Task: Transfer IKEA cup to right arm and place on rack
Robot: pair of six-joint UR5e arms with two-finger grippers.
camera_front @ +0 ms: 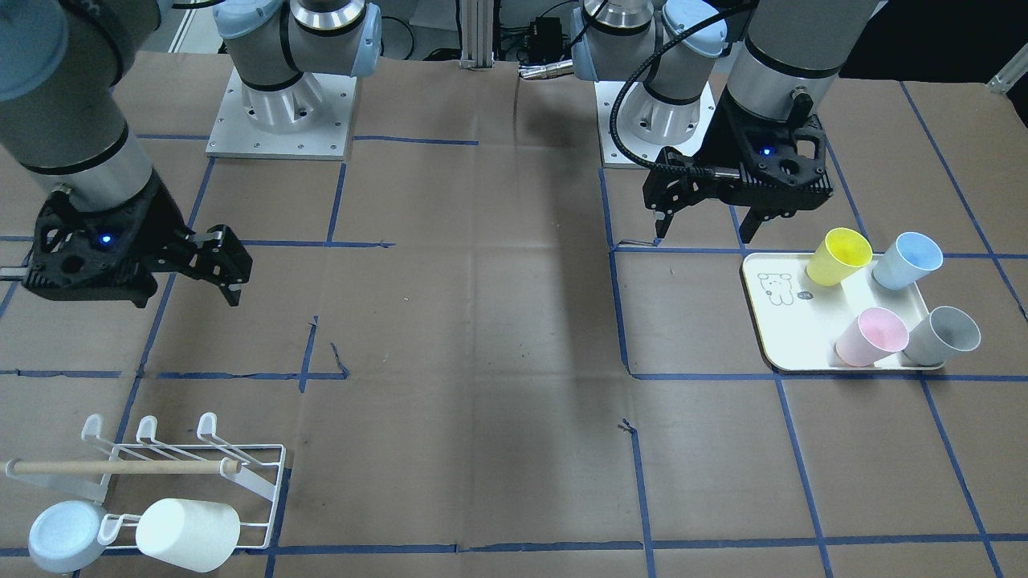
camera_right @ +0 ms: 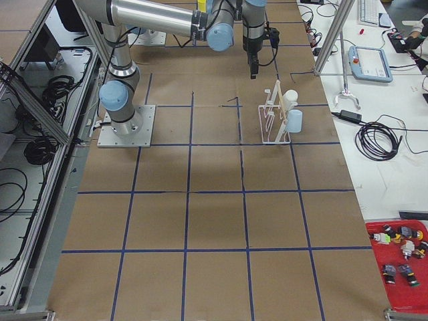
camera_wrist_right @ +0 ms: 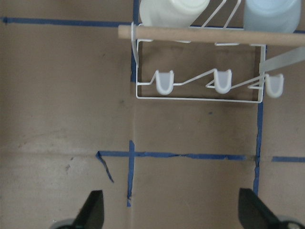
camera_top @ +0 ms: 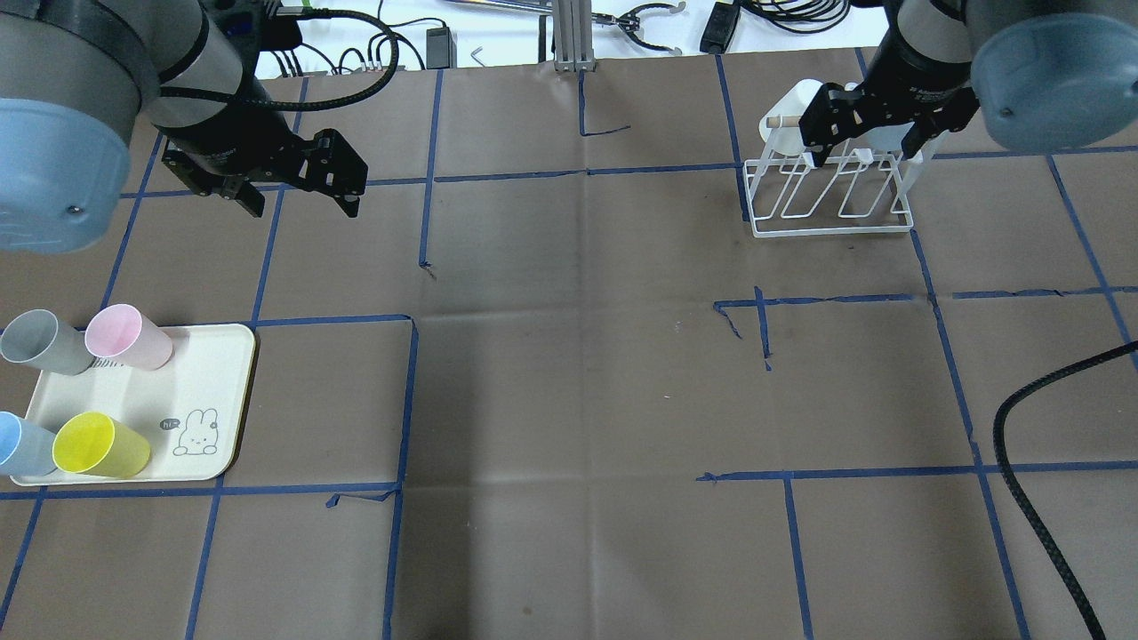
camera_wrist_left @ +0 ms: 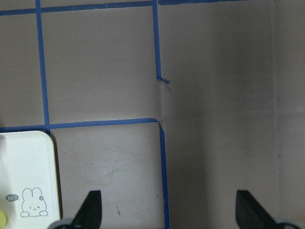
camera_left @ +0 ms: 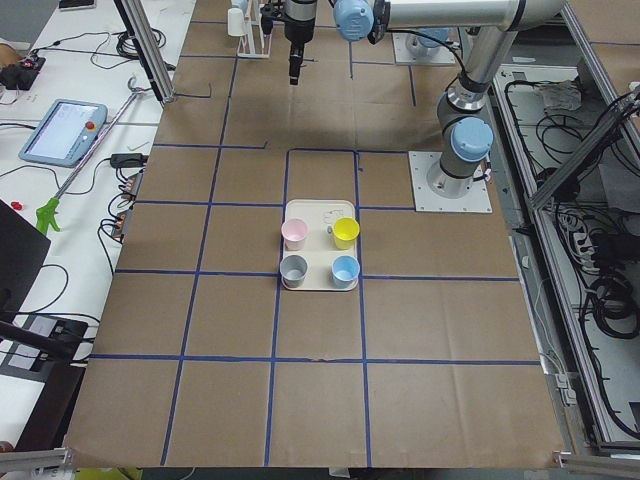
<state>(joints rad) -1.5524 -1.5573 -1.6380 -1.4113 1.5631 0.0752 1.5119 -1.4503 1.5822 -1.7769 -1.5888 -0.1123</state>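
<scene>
We find both jaws released and empty: left gripper (camera_wrist_left: 169,212) beside the tray (camera_top: 222,364), right gripper (camera_wrist_right: 169,210) over the rack (camera_front: 269,482) by the table's far edge. In the overhead view it mostly hides the rack's two, white cup (camera_front: 189,534) and pale-blue cup (camera_front: 64,536). Four more stand on the tray, the near-left corner cup (camera_top: 22,444) cropped.

The surface (camera_top: 578,400) is creased matt brown paper. The rack (camera_top: 831,196) is white coated wire with a bare wooden dowel (camera_front: 120,467). Cups (camera_front: 838,257) and tray (camera_front: 791,321): smooth plastic.

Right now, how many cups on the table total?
6. Four on the tray: yellow cup, blue cup, pink cup, grey cup. Two on the rack: white cup, pale-blue cup.
</scene>
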